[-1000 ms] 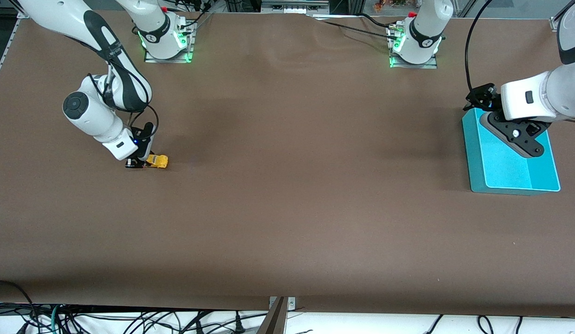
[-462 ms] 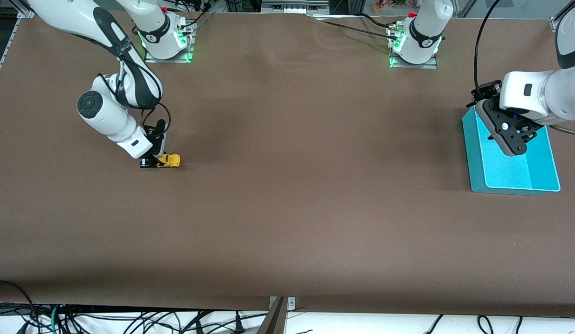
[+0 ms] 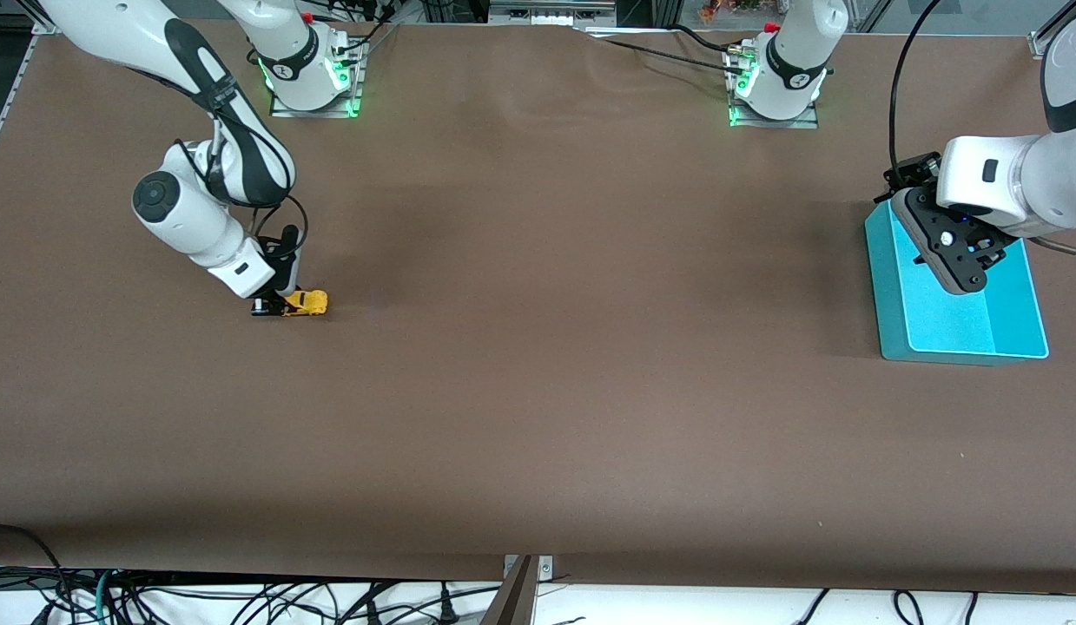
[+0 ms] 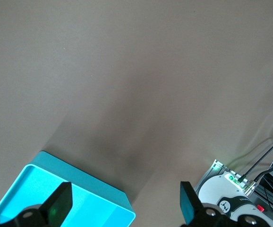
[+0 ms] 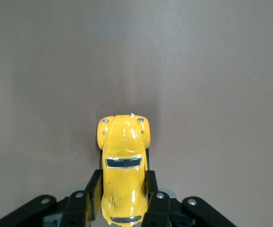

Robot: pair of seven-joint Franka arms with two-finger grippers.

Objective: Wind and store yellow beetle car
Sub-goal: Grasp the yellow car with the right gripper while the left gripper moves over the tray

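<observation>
Yellow beetle car [image 5: 123, 166] (hood forward) sits pinched in right tool [image 5: 123, 201].

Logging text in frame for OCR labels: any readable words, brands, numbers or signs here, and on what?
None can be read.
Round dark emblems on the arm bases: too small to read.
Yellow beetle car, clamped by the right gripper on the table: no lettering visible.
Teal bin under the open left gripper: no label visible.
</observation>
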